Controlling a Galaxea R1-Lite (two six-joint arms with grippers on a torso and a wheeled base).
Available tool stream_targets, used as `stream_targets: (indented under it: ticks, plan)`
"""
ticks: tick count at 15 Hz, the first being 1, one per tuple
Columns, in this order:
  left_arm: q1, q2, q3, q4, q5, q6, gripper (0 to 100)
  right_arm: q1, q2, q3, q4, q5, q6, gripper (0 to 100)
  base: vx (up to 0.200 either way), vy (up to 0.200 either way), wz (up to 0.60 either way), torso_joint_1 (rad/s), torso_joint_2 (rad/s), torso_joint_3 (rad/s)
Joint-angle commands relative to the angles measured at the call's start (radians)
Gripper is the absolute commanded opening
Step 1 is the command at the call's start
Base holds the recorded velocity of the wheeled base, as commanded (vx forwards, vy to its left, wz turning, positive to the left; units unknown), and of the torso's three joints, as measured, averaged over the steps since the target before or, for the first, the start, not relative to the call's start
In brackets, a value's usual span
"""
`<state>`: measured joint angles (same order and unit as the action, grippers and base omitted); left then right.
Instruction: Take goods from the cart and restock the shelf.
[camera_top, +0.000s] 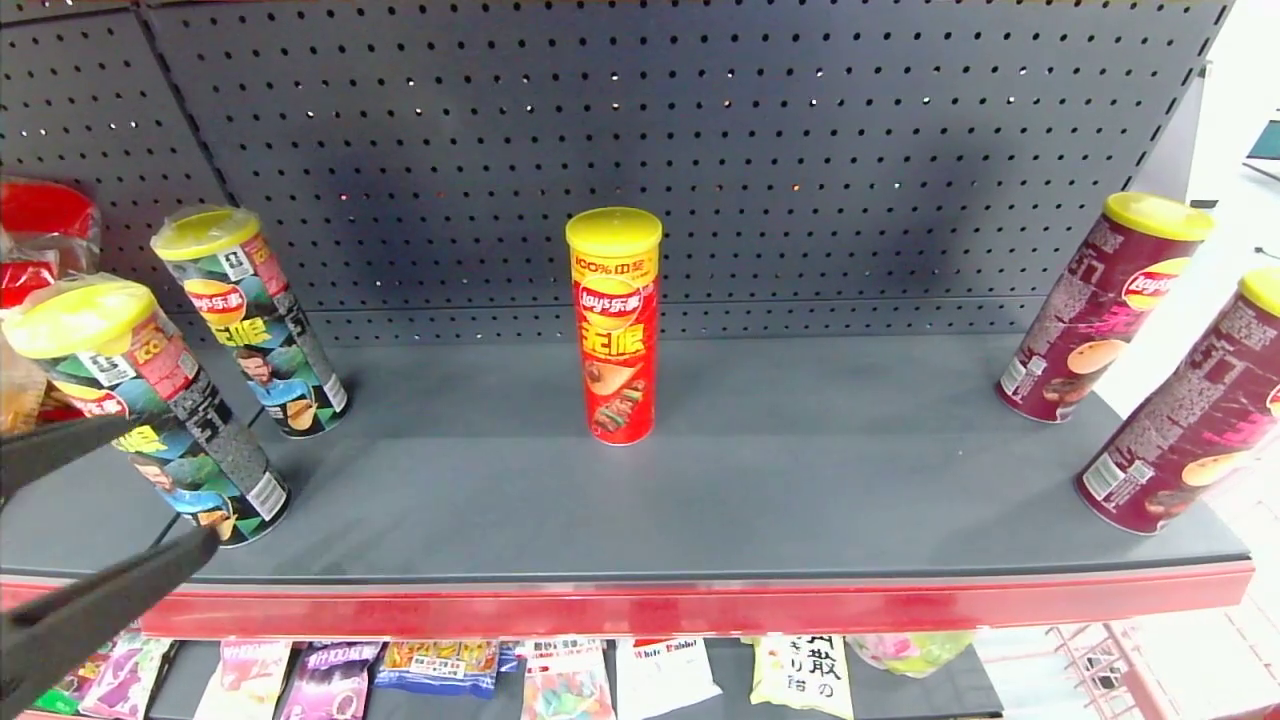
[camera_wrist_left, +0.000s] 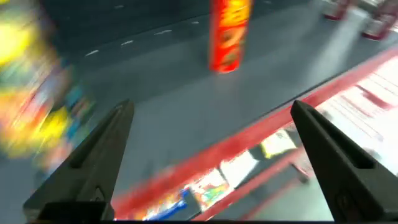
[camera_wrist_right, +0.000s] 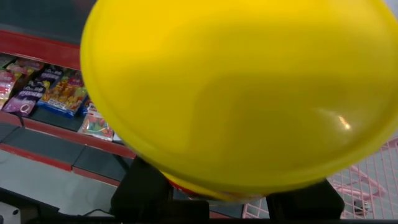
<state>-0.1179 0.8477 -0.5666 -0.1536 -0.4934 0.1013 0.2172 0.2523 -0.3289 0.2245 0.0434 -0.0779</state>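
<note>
A red chips can (camera_top: 612, 325) with a yellow lid stands upright at the middle of the grey shelf (camera_top: 700, 500); the left wrist view has the same red can (camera_wrist_left: 230, 34) ahead. My left gripper (camera_top: 172, 482) hangs open at the shelf's front left, close to the nearer teal can (camera_top: 150, 410), with nothing between its fingers (camera_wrist_left: 99, 155). A yellow can lid (camera_wrist_right: 242, 87) sits right in front of the right wrist camera, and my right gripper (camera_wrist_right: 224, 202) is shut on that can just under the lid.
A second teal can (camera_top: 250, 320) stands behind the first. Two maroon cans (camera_top: 1100, 310) (camera_top: 1195, 420) stand at the shelf's right end. Snack bags (camera_top: 440, 670) fill the lower shelf. A pink wire cart (camera_wrist_right: 373, 186) is below on the right. A pegboard wall (camera_top: 640, 120) backs the shelf.
</note>
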Motion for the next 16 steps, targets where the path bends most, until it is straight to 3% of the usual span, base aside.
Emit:
stream_targets:
  ticks: [1,4,7,11,16]
  plan:
    - [-0.106,0.518,-0.196,-0.196,-0.132,0.049,100,0.004,0.045,-0.025,0.001,0.001,0.0,0,0.0,0.0,0.0,0.0,0.0,0.0]
    - [-0.189,0.752,-0.368,-0.276,-0.132,0.051,100,0.004,0.042,-0.035,0.001,0.001,0.0,0,0.0,0.0,0.0,0.0,0.0,0.0]
    - [-0.206,0.89,-0.498,-0.276,-0.134,0.075,100,0.004,0.038,-0.032,0.003,0.001,0.001,0,0.0,0.0,0.0,0.0,0.0,0.0]
    - [-0.238,1.025,-0.659,-0.274,-0.134,0.075,100,0.004,0.039,-0.03,0.003,0.001,0.001,0,0.0,0.0,0.0,0.0,0.0,0.0]
    - [-0.247,1.064,-0.716,-0.27,-0.146,0.075,100,0.002,0.039,-0.022,0.004,0.0,0.001,0,0.0,0.0,0.0,0.0,0.0,0.0]
